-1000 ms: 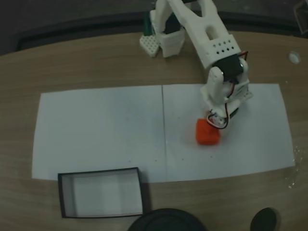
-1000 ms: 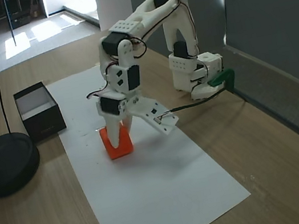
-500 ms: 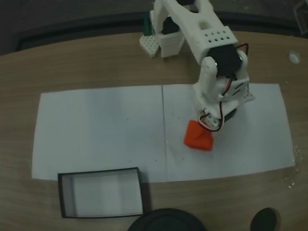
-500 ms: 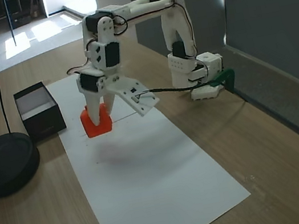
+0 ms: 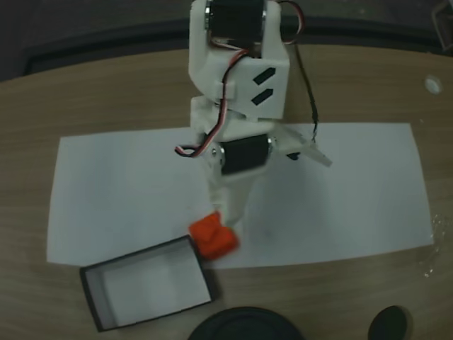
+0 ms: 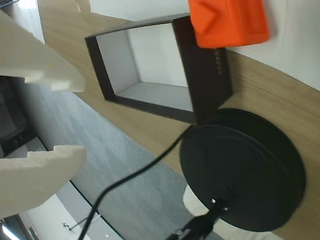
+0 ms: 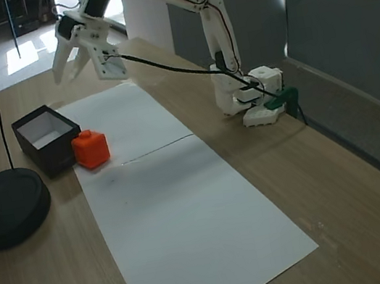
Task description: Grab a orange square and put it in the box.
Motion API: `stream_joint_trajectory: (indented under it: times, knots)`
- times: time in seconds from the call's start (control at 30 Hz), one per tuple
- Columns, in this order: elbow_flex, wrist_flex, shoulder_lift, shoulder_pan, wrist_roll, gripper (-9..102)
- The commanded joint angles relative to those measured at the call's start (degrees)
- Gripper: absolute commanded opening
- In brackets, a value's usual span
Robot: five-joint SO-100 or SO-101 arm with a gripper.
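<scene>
Since the orange square [image 7: 90,148] sits on the paper [image 7: 187,209] against the box [image 7: 32,145] wall, the slightly open, empty tool [image 7: 79,55] should regrasp it squarely.

In a fixed view the arm [image 5: 237,127] hides the far edge of the orange square [image 5: 212,238] — the picture's top edge crops the same square [image 6: 230,22] in the wrist view — and the round black base [image 5: 244,324] runs off the bottom.

White printed arm [image 5: 237,85], black servos, red and black cables
</scene>
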Motion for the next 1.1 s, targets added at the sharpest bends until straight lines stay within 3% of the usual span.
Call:
stream_joint_trajectory:
  times: [0.0,0.07,0.3,0.5,0.87,1.07]
  knots:
    - [-2.72,0.62,-0.35,0.70,0.26,9]
    - [-2.72,3.34,-0.97,-0.70,0.97,9]
    - [1.23,6.68,-6.86,-8.96,10.20,36]
    - [1.58,4.31,-13.54,-9.58,11.07,35]
    - [1.93,3.87,-19.42,0.62,7.47,35]
    - [2.29,3.87,-20.30,1.67,5.98,35]
